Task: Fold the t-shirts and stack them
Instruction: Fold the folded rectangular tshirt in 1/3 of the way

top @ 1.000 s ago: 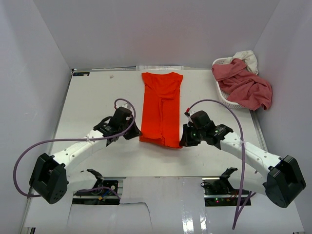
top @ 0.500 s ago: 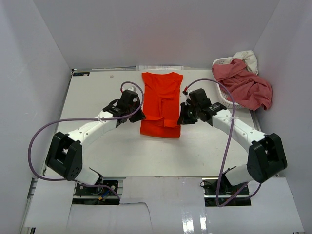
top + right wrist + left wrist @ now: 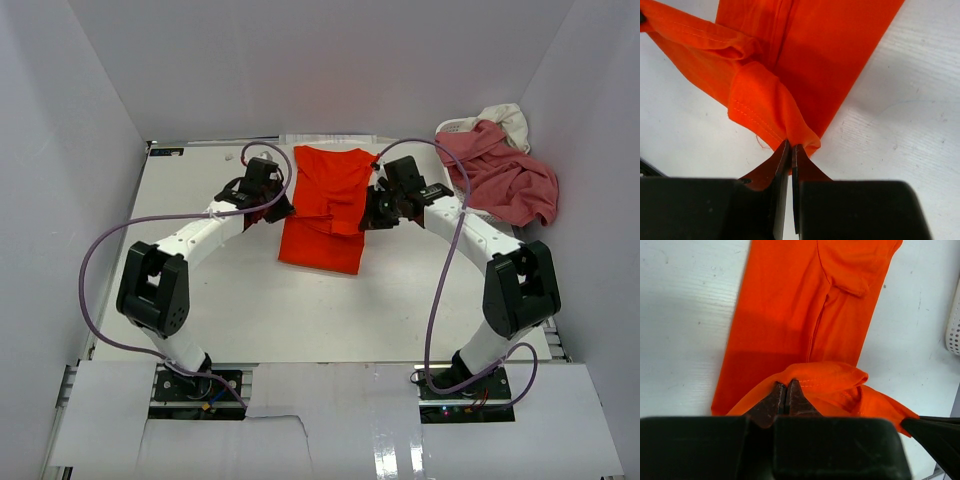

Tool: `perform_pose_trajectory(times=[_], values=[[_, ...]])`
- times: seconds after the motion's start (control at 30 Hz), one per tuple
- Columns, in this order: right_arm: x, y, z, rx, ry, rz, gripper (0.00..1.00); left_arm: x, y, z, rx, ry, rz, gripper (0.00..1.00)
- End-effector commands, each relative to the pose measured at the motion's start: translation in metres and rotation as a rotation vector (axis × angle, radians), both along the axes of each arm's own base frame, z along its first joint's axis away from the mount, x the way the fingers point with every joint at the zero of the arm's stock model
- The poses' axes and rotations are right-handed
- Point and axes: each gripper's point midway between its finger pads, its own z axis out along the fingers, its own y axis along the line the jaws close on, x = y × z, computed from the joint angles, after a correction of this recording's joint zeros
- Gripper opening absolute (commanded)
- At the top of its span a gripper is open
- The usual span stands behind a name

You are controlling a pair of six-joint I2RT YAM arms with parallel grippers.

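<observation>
The orange-red t-shirt (image 3: 330, 190) lies as a long narrow strip at the table's middle back, its near end lifted and folded over toward the far end. My left gripper (image 3: 281, 208) is shut on the hem's left corner (image 3: 805, 377). My right gripper (image 3: 372, 215) is shut on the hem's right corner (image 3: 800, 135). Both hold the hem above the shirt's middle. The dusty rose-pink shirt (image 3: 500, 175) and a cream-white one (image 3: 507, 118) lie heaped in the basket at the back right.
The white perforated basket (image 3: 462, 190) stands at the table's back right edge, and its wall shows at the right edge of the left wrist view (image 3: 955, 320). Grey walls close in the left, back and right.
Both grippers have carried the shirt's near hem away from me toward the collar. The shirt now looks shorter, with its near part doubled over.
</observation>
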Motion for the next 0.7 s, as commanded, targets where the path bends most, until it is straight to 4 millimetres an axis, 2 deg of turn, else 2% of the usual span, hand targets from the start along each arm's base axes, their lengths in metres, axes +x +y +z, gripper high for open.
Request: perform_pose_trajectory(times=[0.0, 0.33, 0.67], values=[[0.02, 0.007, 0.022, 0.031, -0.061, 0.018, 0.08, 0.018, -0.007, 0.016, -0.02, -0.057, 0.002, 0.0], [0.041, 0.004, 0.01, 0.023, -0.039, 0.012, 0.08, 0.042, -0.014, 0.015, -0.01, -0.062, 0.021, 0.0], [0.064, 0.001, 0.012, 0.02, -0.041, 0.008, 0.08, 0.059, -0.018, 0.022, -0.001, -0.072, 0.041, 0.0]])
